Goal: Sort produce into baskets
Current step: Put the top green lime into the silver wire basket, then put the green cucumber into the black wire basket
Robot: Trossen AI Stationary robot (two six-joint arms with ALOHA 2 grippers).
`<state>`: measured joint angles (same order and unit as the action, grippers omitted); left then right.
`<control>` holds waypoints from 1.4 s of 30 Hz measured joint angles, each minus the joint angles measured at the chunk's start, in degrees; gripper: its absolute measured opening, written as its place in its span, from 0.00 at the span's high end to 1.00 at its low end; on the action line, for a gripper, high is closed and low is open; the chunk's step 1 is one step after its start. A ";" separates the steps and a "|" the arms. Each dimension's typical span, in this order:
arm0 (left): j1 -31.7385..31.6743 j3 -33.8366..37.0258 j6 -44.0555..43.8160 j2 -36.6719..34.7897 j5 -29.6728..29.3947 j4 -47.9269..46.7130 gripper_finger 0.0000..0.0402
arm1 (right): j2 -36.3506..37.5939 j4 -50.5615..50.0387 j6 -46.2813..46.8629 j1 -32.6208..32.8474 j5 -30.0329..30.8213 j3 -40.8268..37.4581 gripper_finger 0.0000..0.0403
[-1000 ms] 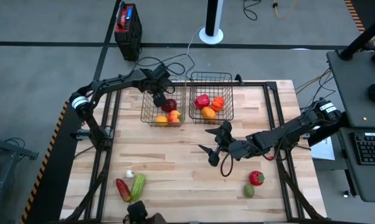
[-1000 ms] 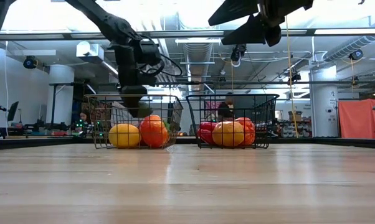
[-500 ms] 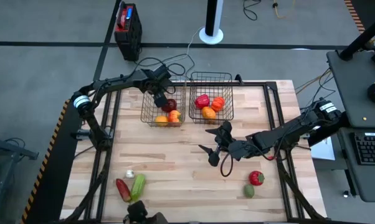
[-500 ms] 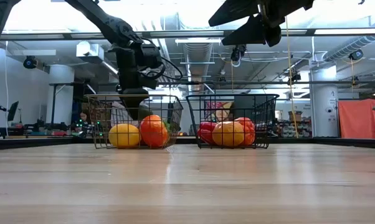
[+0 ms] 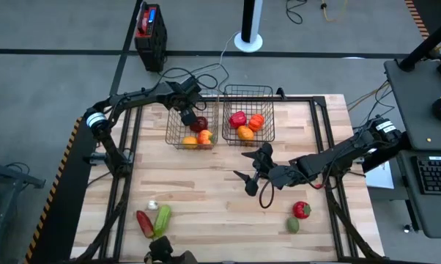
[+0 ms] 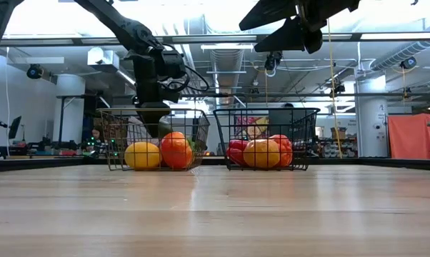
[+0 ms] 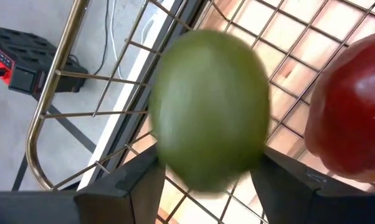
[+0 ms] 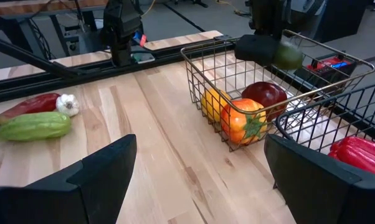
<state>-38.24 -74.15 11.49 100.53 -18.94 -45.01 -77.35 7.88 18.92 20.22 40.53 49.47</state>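
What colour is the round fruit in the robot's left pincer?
Green: the smooth round green fruit sits between the left pincer's dark fingers. The left wrist view shows it best.

Grey floor [image 5: 59, 29] all round the wooden table [image 5: 206, 191], crossed by a dark line [image 5: 59, 51]. A black and red box [image 5: 149, 29] standing beyond the far edge, beside a white post on a round base [image 5: 248, 33], cables trailing nearby. At the right, a dark desk [image 5: 425, 95] with a keyboard [image 5: 434, 174]. Behind, seen level across the tabletop: a wide hall, white columns [image 6: 71, 111], ducts and bright ceiling lights [image 6: 201, 18], an orange screen [image 6: 413, 135]
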 joint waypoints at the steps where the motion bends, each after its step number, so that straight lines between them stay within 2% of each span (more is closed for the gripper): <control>1: 0.00 0.00 0.00 0.00 0.00 0.02 0.48 | 0.00 0.00 -0.01 -0.01 0.00 0.00 0.14; 7: 0.00 0.00 0.00 0.00 -0.02 0.11 0.42 | 0.01 0.00 -0.02 -0.01 0.00 0.00 0.14; 15: 0.80 0.00 -0.18 -0.71 -0.02 -0.06 0.41 | 0.01 -0.39 0.00 -0.01 -0.02 0.00 0.14; 23: 6.36 0.00 -5.58 -5.32 -0.05 -6.20 0.41 | 0.01 -0.42 0.04 -0.01 -0.03 0.00 0.14; 27: 12.34 0.02 -9.49 -9.52 -0.06 -9.39 0.41 | 0.01 -0.39 0.11 0.01 -0.07 0.00 0.14; 32: 23.21 0.04 -15.31 -15.96 -0.05 -12.25 0.41 | 0.01 -0.39 0.76 0.24 -0.57 0.00 0.14; 38: 39.98 1.49 -26.08 -22.34 0.00 -14.25 0.41 | 0.01 -0.44 2.16 0.93 -2.05 0.00 0.14; 42: 52.53 3.68 -37.78 -24.68 0.03 -16.20 0.41 | 0.00 -0.76 3.61 1.31 -3.43 0.00 0.14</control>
<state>14.29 -70.47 -26.29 75.85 -18.90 -61.22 -77.35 7.11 22.52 21.53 37.11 49.47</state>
